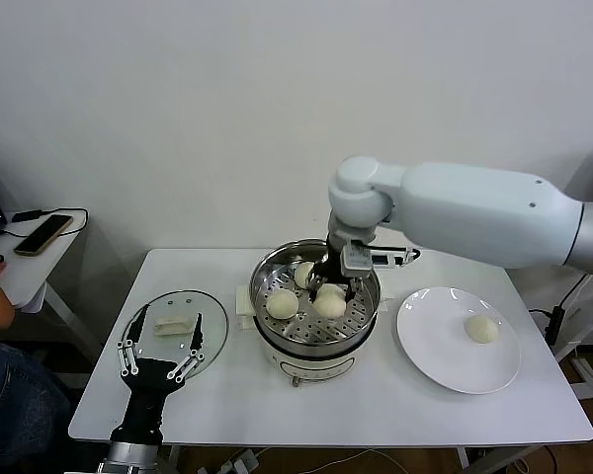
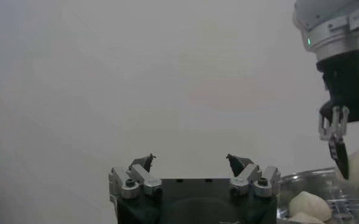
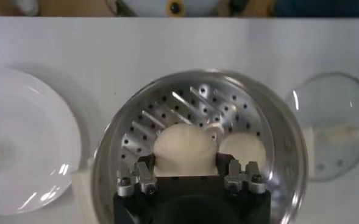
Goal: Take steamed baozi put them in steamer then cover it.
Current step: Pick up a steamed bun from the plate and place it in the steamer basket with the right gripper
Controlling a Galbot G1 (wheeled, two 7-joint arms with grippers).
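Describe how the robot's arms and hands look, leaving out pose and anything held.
The right arm has smooth, glossy white shells with a rounded joint, a grey wrist block and a thin black cable. Both the right hand and left hand are black, with silver linkage fingers and dark tips.

Three baozi [image 1: 283, 303] in open steamer [image 1: 267, 278] – one on plate – cover [image 1: 174, 323] flat beside

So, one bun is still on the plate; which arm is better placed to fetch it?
The right. Its gripper is inside the steamer, beside the plate holding the last baozi. The left gripper waits open by the cover, far across.
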